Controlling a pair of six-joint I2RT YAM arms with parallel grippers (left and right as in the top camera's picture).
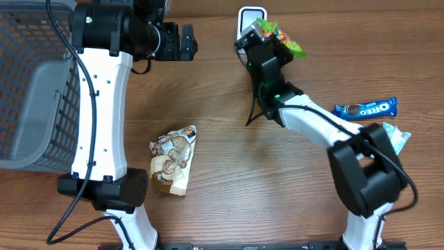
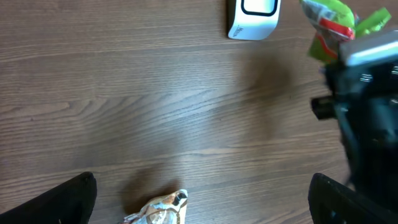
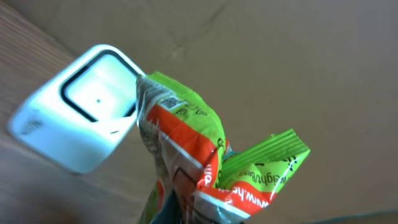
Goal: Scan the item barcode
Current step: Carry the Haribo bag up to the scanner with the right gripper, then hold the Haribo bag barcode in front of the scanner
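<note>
Scan step: my right pincer (image 1: pixel 267 43) is clamped on the crinkly green-and-orange foil snack packet (image 3: pixel 186 143), held just beside the white boxy scanner (image 3: pixel 81 124) at the far edge of the wooden tabletop (image 1: pixel 229 160). Next I need to turn the barcode squarely to the scanner window. My left pincer (image 1: pixel 184 42) hangs apart, holding nothing. I can't make out the barcode, and my right fingers are cut off in the wrist view.

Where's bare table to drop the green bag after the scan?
Widest bare wood: centre, between the gold snack packet and the right arm. Also clear: the far right corner beyond the Oreo pack. Crowded: around the scanner, where the right end effector holds the green bag.
</note>
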